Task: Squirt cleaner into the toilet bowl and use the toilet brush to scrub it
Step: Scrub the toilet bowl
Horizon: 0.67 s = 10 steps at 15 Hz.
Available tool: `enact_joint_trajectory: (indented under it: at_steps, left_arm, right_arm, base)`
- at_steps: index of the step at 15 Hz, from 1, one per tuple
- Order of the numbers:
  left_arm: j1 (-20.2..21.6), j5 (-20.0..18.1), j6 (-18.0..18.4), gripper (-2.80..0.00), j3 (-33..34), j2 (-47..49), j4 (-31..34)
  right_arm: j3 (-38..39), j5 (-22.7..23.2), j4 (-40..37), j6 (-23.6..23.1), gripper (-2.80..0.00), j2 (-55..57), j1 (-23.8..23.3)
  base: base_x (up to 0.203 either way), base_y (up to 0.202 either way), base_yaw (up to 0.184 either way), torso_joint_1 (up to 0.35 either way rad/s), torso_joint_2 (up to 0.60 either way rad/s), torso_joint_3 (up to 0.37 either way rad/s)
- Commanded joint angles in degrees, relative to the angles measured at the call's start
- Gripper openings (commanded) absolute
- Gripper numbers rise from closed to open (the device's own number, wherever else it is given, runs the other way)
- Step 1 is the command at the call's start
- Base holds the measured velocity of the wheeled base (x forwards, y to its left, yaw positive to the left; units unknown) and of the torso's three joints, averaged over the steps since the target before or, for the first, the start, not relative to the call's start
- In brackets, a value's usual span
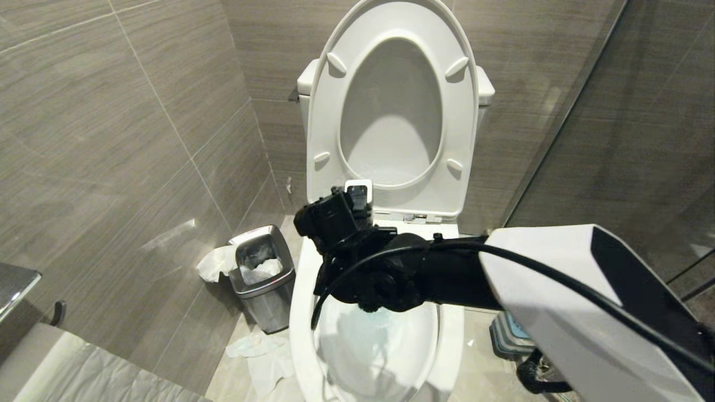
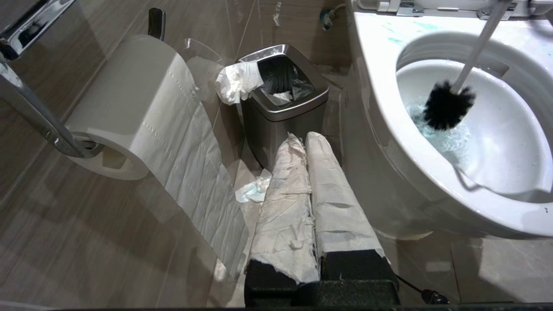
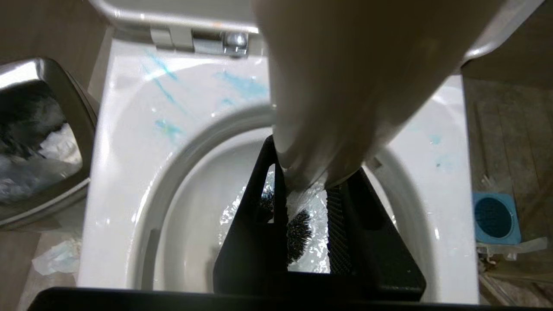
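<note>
Scrubbing is underway: the right gripper (image 3: 302,207), its fingers narrowly closed around the toilet brush (image 2: 449,106) handle, holds the black bristle head down in the blue-tinted water near the back wall of the toilet bowl (image 2: 389,125). The handle's long axis slants up toward the hinge edge. Next probably comes sweeping the head around the bowl wall. The left gripper (image 2: 311,147) hangs closed, empty.

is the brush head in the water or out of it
In the water. The black brush head sits in the frothy, blue-tinted water at the bottom of the toilet bowl, its handle slanting up toward the seat hinge.
</note>
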<state>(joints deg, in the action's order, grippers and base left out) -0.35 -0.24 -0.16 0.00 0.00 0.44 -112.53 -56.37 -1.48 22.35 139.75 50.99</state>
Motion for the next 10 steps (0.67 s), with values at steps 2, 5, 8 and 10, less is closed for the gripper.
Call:
enact_joint_trajectory:
  at_steps: [2,5,8,10]
  left_arm:
    - [0.00,-0.02,-0.02,-2.80,0.09,0.09,0.00]
    - [0.00,-0.02,-0.02,-2.80,0.09,0.09,0.00]
    - [0.00,-0.02,-0.02,-2.80,0.09,0.09,0.00]
    - [0.00,-0.02,-0.02,-2.80,0.09,0.09,0.00]
  right_arm:
    - [-1.24,-0.71,3.06,-0.16,-2.80,9.90,-0.21]
    - [-1.20,-2.77,3.84,-0.03,-2.80,10.38,0.13]
    - [-0.82,-3.02,3.13,-1.02,-2.80,4.54,0.84]
    - [-0.24,-3.33,2.74,-2.61,-2.80,-1.86,1.33]
  base:
    - [0.000,0.000,0.000,0.000,0.00,0.000]
    - [0.000,0.000,0.000,0.000,0.00,0.000]
    - [0.000,0.000,0.000,0.000,0.00,0.000]
    - [0.000,0.000,0.000,0.000,0.00,0.000]
